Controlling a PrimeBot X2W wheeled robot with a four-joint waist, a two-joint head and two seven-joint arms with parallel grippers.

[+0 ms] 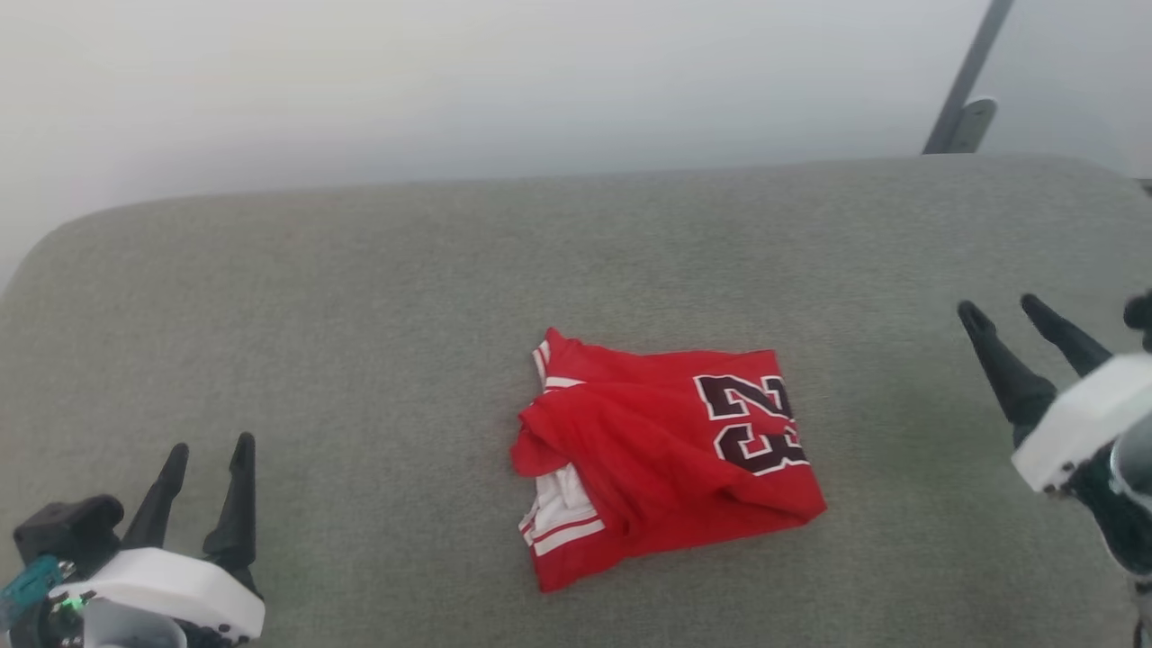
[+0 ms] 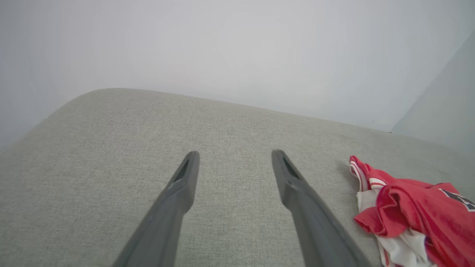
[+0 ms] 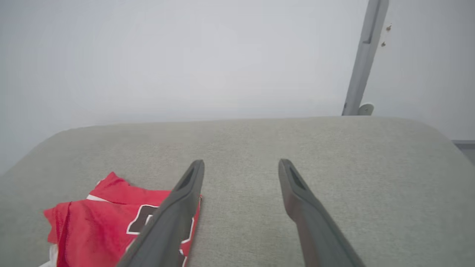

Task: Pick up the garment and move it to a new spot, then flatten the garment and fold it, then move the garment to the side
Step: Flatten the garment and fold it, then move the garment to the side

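The garment (image 1: 661,450) is a red jersey with a black, white-outlined "23" and white striped trim. It lies folded into a rough rectangle at the middle of the grey cushioned surface (image 1: 360,297). My left gripper (image 1: 209,448) stands open at the lower left, well apart from it. At the right edge my right gripper (image 1: 1001,310) is open too, with nothing between its fingers. The garment (image 2: 412,207) shows at the lower right of the left wrist view, beside the open left gripper (image 2: 234,157). In the right wrist view the garment (image 3: 104,222) lies left of the open right gripper (image 3: 241,165).
A pale wall rises behind the cushioned surface. A grey metal bar (image 1: 967,76) leans at the back right, with a bracket at its foot; the same bar (image 3: 362,59) shows in the right wrist view. The surface's back corners are rounded.
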